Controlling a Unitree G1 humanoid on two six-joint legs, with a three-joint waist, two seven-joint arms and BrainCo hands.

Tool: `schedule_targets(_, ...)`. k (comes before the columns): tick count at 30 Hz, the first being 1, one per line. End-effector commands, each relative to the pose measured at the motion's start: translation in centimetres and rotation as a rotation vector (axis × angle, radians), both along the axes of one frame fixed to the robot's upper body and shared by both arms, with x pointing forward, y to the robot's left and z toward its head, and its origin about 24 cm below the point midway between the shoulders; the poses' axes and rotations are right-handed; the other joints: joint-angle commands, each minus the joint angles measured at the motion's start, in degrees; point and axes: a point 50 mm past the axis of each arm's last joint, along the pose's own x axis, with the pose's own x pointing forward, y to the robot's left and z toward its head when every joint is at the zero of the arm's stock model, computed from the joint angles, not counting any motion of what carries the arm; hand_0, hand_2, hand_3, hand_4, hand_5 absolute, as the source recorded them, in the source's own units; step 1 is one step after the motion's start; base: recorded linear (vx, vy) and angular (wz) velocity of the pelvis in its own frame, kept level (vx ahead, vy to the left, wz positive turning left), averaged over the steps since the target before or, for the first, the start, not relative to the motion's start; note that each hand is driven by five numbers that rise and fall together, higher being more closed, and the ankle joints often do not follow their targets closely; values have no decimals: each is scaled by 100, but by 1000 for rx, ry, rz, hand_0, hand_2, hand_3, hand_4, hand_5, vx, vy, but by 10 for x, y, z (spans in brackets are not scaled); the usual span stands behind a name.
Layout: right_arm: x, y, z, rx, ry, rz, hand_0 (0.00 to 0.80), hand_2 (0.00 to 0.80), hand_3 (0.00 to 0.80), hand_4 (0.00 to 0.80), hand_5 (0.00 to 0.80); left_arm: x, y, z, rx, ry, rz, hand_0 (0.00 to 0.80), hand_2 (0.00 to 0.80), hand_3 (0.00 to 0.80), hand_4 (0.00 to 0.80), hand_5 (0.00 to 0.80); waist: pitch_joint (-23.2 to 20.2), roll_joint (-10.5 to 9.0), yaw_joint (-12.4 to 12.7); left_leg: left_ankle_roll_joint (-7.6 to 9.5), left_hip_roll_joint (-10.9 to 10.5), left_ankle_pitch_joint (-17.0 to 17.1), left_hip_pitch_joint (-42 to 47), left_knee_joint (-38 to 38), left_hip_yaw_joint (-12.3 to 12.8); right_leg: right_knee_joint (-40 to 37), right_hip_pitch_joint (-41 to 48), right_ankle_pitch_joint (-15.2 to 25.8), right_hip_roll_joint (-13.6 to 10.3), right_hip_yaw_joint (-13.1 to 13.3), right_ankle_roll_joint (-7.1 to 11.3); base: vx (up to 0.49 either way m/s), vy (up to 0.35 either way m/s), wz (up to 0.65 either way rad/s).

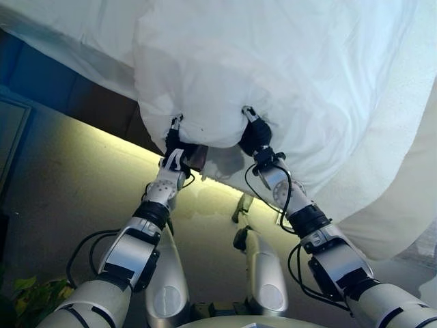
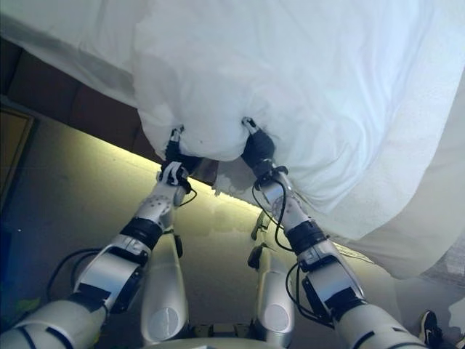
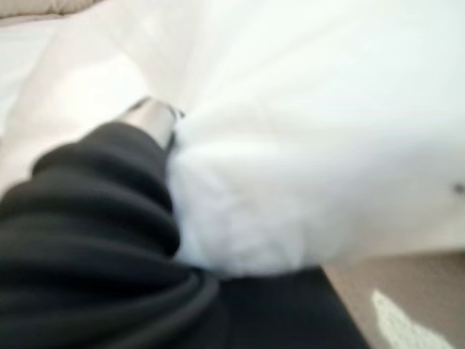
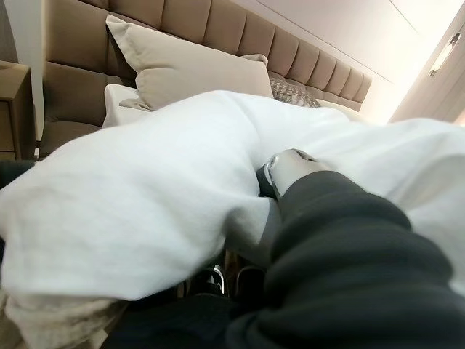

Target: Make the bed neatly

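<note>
A white duvet (image 1: pixel 273 75) covers the bed and its near edge hangs in a bunched bulge over the side. My left hand (image 1: pixel 175 142) and right hand (image 1: pixel 254 134) are side by side at that bulge, the right shut on the duvet's edge and the left still closing on it. In the left wrist view the hand's dark cover (image 3: pixel 94 218) lies bare in front of the duvet. In the right wrist view the hand lies bare over the duvet, with a metal fingertip showing on top of it.
A beige pillow (image 4: pixel 196 73) leans on the padded tan headboard (image 4: pixel 218 33) at the far end of the bed. A second sheet layer (image 1: pixel 396 205) hangs lower at the right. A dark nightstand (image 1: pixel 10 137) stands at the left, over pale floor (image 1: pixel 68 184).
</note>
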Motion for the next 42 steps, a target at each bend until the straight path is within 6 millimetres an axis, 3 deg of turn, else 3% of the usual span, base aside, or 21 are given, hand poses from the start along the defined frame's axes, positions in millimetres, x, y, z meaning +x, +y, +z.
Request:
schedule_targets(1,-1,-6,43,90,-197,6,800,800,800,800,800,9,-23,57,23,-211,-90,800,800,800,800,800,-33,78,130,62,-86,919,-172,-533,52,-82,583,224,-668,126,516,4,-32,4)
schedule_targets(8,1,-12,37,106,-188,-74,800,800,800,800,800,6,-22,57,140,-243,-70,800,800,800,800,800,7,133,165,87,-114,844,-192,-436,6,17,506,249,-718,123,521,5,-21,1)
schedule_targets(13,7,-29,18,172,-126,-160,800,800,800,800,800,4,-13,56,297,-228,44,800,800,800,800,800,43,381,190,155,-265,864,-262,-537,2,50,363,251,-796,128,544,-12,47,5)
schedule_targets(14,8,-34,14,193,-113,-177,558,558,558,558,558,4,-12,56,310,-225,55,800,800,800,800,800,43,434,190,165,-302,868,-283,-555,-4,61,324,246,-814,136,548,-29,116,11)
schedule_targets(15,8,-39,8,221,-94,-200,63,63,63,63,63,2,-10,54,324,-220,72,800,800,800,800,800,43,514,187,175,-354,863,-309,-566,-14,92,257,236,-846,154,551,-16,123,12)
schedule_targets(16,8,-43,4,247,-80,-214,0,0,0,0,0,1,-9,54,323,-219,81,800,800,800,800,800,43,587,189,182,-393,861,-330,-571,-22,115,213,227,-884,168,556,-7,130,13)
schedule_targets(22,9,-80,-25,458,7,-354,0,0,0,0,0,-7,1,57,301,-242,123,800,800,800,800,800,43,973,216,184,-575,841,-430,-561,-25,256,-7,188,-1136,259,599,0,138,12)
schedule_targets(29,9,-126,-52,691,117,-561,0,0,0,0,0,-17,-6,63,181,-278,98,800,800,800,800,800,44,1509,207,184,-767,838,-552,-536,83,463,-425,151,-1462,506,664,3,183,3)
schedule_targets(33,10,-146,-50,716,104,-624,0,0,0,0,0,-20,-9,64,107,-293,79,800,800,800,800,800,44,1783,188,193,-861,920,-660,-541,114,504,-669,205,-1581,652,678,-7,174,2)
schedule_targets(37,10,-172,-33,715,16,-668,0,0,0,0,0,-28,-8,66,58,-342,67,800,800,800,800,800,44,2118,162,175,-946,863,-820,-413,104,653,-1026,150,-1687,899,681,28,160,2)
schedule_targets(42,5,-196,-28,717,-43,-710,0,0,0,0,0,-36,-3,70,-4,-387,58,800,800,800,800,800,44,2393,168,194,-1045,859,-1107,-291,122,884,-1515,87,-1750,1189,673,6,120,-3)
